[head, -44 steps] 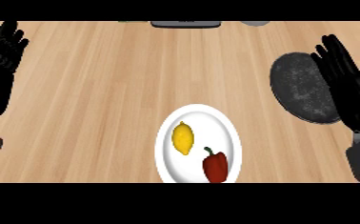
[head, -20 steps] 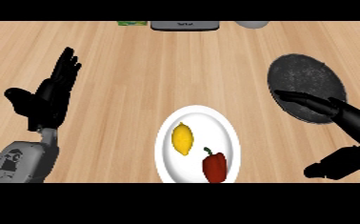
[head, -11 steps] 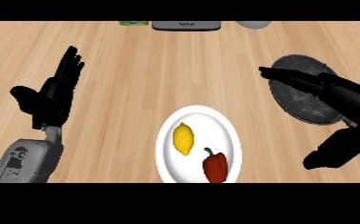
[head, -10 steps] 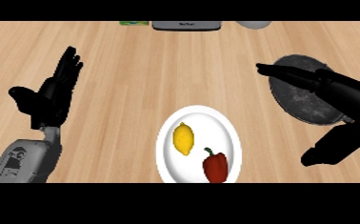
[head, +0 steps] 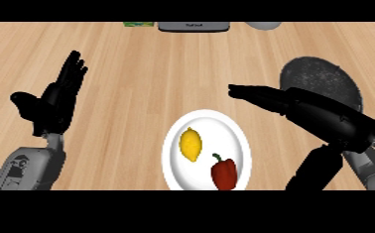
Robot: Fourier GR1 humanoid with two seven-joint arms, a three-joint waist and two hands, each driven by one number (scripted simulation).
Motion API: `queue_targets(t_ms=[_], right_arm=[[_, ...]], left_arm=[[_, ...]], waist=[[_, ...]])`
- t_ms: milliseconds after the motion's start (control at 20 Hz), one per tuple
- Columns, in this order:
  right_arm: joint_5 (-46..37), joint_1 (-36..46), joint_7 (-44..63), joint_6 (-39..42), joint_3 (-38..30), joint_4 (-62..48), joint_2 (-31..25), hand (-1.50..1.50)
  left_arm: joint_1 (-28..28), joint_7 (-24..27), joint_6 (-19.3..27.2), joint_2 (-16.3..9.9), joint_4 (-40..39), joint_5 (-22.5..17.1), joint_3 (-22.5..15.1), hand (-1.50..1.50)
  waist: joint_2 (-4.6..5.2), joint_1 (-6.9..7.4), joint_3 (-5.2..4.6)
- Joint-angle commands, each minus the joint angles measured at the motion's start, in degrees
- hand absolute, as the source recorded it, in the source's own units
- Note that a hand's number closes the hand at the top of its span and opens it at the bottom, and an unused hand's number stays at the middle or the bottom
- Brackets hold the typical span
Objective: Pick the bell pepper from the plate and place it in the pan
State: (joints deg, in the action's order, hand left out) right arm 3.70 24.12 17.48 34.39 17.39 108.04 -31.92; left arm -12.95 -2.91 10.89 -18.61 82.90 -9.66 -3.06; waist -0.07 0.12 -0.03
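**Two open hands, pepper on the plate**

Two hands hang over a wooden worktop, neither holding anything. The right hand reaches in from the right edge with straight fingers pointing left, past the pan and just above the plate's right side; its thumb hangs down near the front edge. The left hand rests open near the left edge, fingers up.

The dark pan lies by the right edge, partly covered by the right hand. The white plate sits at the middle of the front edge. On it, the red pepper stands at the front right part, stem toward the plate's centre, just beside a lemon on the left half.

Along the back edge show a grey appliance, a pale rounded thing and a small green thing, all cut off.
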Motion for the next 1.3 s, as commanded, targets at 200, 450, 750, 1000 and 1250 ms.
queue_targets(t_ms=[200,450,750,1000,1250], right_arm=[[-6.7,-3.0,5.3,3.6,2.5,1.5,4.4,-1.5],[-8.5,-6.1,11.3,4.3,2.1,6.2,7.6,-1.5],[-20.0,-4.5,0.0,3.6,3.3,-9.5,8.7,-1.5],[-24.9,-4.5,1.2,3.4,7.9,-10.9,15.9,-1.5],[-28.4,-7.1,-4.3,5.7,9.1,-12.6,15.3,-1.5]], left_arm=[[1.6,-2.0,-1.9,-0.4,2.7,1.0,2.6,0.0],[-0.7,-2.1,-3.4,0.6,1.2,1.6,3.9,0.0],[0.1,-2.1,-0.8,3.9,2.2,4.7,1.9,0.0],[2.4,0.6,-2.4,4.7,1.6,5.5,3.3,0.0],[1.3,-4.1,-2.1,5.7,5.5,5.9,3.4,0.0]], waist=[[0.02,0.01,0.03],[0.02,-0.24,0.03],[0.2,0.23,0.06],[0.1,0.21,0.04],[0.06,0.15,0.05]])
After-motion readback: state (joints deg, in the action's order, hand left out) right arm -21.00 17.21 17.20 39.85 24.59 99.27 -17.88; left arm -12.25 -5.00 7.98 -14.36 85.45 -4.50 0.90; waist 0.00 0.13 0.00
